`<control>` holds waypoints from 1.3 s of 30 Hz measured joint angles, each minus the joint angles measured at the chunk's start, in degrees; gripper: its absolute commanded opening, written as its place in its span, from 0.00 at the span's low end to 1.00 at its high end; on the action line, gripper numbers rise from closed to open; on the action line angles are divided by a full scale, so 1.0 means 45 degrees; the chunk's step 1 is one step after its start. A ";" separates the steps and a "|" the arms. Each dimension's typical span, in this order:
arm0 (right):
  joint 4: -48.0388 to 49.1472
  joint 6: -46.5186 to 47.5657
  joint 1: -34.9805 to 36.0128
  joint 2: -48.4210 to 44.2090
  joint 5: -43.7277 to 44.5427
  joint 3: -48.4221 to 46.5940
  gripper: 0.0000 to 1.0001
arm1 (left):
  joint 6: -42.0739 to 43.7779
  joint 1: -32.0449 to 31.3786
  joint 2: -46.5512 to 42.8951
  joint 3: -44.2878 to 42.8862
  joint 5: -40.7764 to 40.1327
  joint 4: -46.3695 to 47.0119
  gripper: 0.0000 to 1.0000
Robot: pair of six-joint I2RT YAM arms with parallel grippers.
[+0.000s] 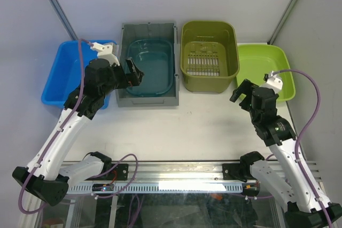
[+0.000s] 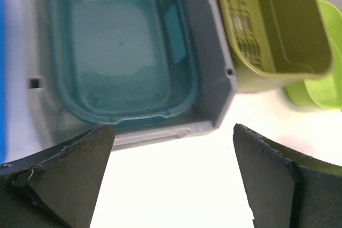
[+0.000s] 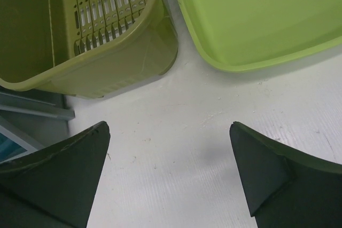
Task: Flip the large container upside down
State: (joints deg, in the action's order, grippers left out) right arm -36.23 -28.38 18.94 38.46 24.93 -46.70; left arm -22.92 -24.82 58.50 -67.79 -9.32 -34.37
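Not started: large grey container (image 1: 149,100) stands upright at far edge of worktop (image 1: 176,132), left of centre.
L gripper (image 1: 134,73) hovers over its left side, jaws apart, empty; R gripper (image 1: 240,94) also apart, empty, near olive basket (image 1: 208,82). Whole flip left to do. Teal tub (image 1: 152,68) sits inside; loose or fixed, can't tell. Picking grey as "large" is my guess.

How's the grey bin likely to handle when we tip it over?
The grey bin looks like rigid moulded plastic, so it is probably stiff, not floppy. The teal tub sits nested inside it and will likely slide or drop out on tipping. The olive basket stands close on its right, so a sideways push may bump it.
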 measured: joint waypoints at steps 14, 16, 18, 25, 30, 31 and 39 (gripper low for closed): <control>-0.0345 0.0437 0.0000 0.3322 -0.3633 -0.1287 0.99 | -0.0393 -0.5260 0.3002 -0.0432 0.2147 0.0801 0.99; -0.0510 0.0520 0.0000 0.3944 -0.3886 -0.1919 0.99 | -0.0393 -0.5270 0.2973 -0.0427 0.2113 0.0962 0.99; -0.0466 0.0772 -0.0010 0.4153 -0.4133 -0.2195 0.99 | -0.0384 -0.5270 0.2958 -0.0427 0.2098 0.1049 0.99; -0.0073 0.1433 -0.2968 0.5702 -0.5746 -0.4075 0.99 | -0.0374 -0.5270 0.2686 -0.0223 0.2098 0.1219 0.99; 0.0811 0.1316 -0.4745 0.8063 -0.6674 -0.6013 0.99 | -0.0379 -0.5270 0.2579 0.0034 0.2108 0.1273 0.99; 0.0976 0.1263 -0.4945 0.8573 -0.6897 -0.6373 0.99 | -0.0374 -0.5270 0.2569 0.0063 0.2108 0.1268 0.99; 0.2229 0.0593 -0.5775 1.4265 -0.8471 -1.0171 0.99 | -0.0039 -0.5270 0.2001 0.0131 0.2157 0.1287 0.99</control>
State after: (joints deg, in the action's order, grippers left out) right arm -26.20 -25.71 -7.05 102.65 -13.19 -92.47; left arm -23.09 -48.53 67.51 -67.20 0.38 -28.58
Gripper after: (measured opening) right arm 0.991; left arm 0.990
